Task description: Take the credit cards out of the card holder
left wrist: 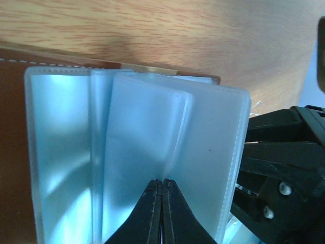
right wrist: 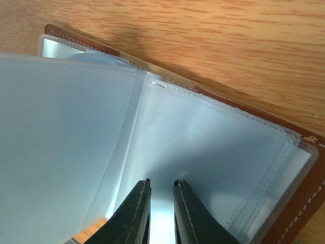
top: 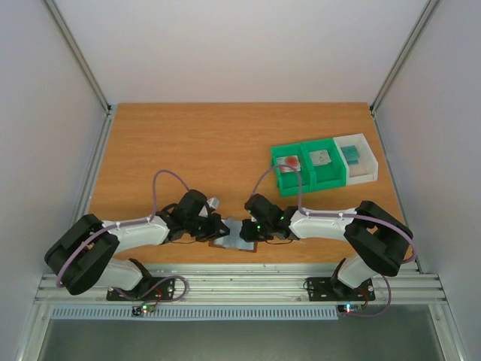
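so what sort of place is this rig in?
Probably an enclosed lab test cell: plain white walls on aluminium framing, a wooden table, and the left arm and right arm bolted to a slotted rail at its near edge.

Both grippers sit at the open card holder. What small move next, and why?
Probably the left gripper should lift the sleeve curling at its shut tips to check beneath: the visible sleeves look empty, and three credit cards already lie in the bins.
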Tool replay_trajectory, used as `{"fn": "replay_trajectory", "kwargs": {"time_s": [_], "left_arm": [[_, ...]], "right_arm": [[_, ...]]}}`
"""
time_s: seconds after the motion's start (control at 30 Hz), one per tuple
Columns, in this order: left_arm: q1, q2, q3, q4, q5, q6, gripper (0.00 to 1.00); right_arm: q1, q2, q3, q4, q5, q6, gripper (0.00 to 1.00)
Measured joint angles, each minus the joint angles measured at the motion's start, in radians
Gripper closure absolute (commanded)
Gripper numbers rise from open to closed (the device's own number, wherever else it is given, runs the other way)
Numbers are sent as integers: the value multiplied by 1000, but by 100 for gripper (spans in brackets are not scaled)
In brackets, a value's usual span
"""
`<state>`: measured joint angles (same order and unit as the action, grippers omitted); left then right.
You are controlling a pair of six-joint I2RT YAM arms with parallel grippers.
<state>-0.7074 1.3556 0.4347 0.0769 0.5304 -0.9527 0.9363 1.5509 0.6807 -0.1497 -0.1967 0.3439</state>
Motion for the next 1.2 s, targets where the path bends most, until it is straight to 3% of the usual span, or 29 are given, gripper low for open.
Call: {"fn": "replay_trajectory", "kwargs": {"time_s": [0.17,0.43,0.93,1.13,1.2], "left_arm": [[0,8,0,-27,-20,19,94],[-1,-14,3,-83,-39,34,70],[-1,-248,11,-251,-124,51,62],[-1,-341,56,-405,-209,96,36],[-1,-393,90,-470,-252,110,13]], "right_arm": [[0,0,-2,4,0,0,84],[0,0,-3,7,0,0,85],[0,0,-3,8,1,-1,85],[1,-29,2,-46,19,-10,77],[1,-64,9,-97,38,-19,72]]}}
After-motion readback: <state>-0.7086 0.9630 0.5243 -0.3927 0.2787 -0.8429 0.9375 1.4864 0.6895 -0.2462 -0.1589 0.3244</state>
